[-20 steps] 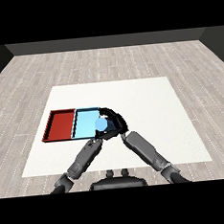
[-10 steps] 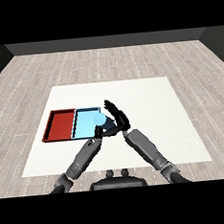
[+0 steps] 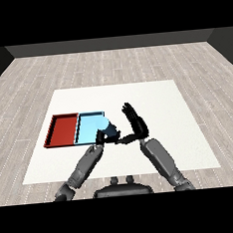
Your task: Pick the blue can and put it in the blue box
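My left hand holds the blue can (image 3: 110, 133), tilted, over the near right corner of the light blue tray (image 3: 88, 129). Its pale top blends with the tray floor. My right hand (image 3: 135, 123) is open just to the right of the can, with straight fingers pointing away from me and the thumb reaching toward the can's base. It holds nothing. My left hand (image 3: 99, 138) sits low against the tray's near edge, round the can, and partly merges with it.
The red tray (image 3: 62, 129) lies against the left side of the light blue tray. Both sit left of centre on the white table (image 3: 162, 99), which extends bare to the right and the far side.
The right hand's fingers have uncurled from round the can and straightened, and the hand has drawn back a little to the right. The can stays at the tray's corner. The left arm has shifted slightly to the left.
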### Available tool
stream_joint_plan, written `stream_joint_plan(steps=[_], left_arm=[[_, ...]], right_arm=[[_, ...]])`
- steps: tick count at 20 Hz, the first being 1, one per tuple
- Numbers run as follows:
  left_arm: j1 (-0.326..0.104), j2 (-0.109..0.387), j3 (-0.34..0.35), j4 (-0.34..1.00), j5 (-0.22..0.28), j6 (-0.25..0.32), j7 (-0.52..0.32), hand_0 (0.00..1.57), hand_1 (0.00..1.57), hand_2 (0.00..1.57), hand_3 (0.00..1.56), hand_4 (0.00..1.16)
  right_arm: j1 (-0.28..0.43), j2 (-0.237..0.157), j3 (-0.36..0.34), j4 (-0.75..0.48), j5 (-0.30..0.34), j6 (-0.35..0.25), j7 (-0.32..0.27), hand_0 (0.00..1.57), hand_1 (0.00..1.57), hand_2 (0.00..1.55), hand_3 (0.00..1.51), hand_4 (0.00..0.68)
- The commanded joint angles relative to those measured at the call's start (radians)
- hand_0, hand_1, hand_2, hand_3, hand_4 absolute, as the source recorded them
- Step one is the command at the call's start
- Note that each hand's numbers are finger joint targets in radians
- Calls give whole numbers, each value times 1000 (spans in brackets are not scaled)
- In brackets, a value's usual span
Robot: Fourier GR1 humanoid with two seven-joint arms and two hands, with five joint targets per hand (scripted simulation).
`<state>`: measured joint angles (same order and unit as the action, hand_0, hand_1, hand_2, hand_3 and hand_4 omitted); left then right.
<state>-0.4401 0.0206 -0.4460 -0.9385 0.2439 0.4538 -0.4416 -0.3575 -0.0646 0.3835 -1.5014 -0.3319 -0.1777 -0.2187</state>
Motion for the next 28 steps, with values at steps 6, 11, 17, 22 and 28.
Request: stream_joint_plan(steps=[6, 11, 17, 22, 28], left_arm=[[-7, 46, 45, -44, -58, 1, 96, 1571, 1571, 1571, 1489, 1121], [-1, 80, 106, 42, -79, 0, 67, 1571, 1571, 1571, 1501, 1132], [-93, 233, 261, 228, -21, -76, 148, 1571, 1571, 1571, 1498, 1108], [-161, 278, 317, 413, -31, -108, 185, 1571, 1571, 1571, 1517, 1068], [-358, 272, 302, 687, -116, -56, 305, 1571, 1571, 1548, 1401, 991]], right_arm=[[250, -92, -142, -246, -83, 62, -47, 0, 0, 0, 0, 0], [295, -151, -265, -279, -122, 98, -56, 0, 0, 0, 0, 0], [310, -159, -285, -267, -104, 77, -30, 0, 0, 0, 0, 0], [306, -140, -277, -281, -84, 54, -2, 0, 0, 0, 0, 0], [284, -123, -306, -153, -83, 92, -67, 0, 0, 0, 0, 0]])
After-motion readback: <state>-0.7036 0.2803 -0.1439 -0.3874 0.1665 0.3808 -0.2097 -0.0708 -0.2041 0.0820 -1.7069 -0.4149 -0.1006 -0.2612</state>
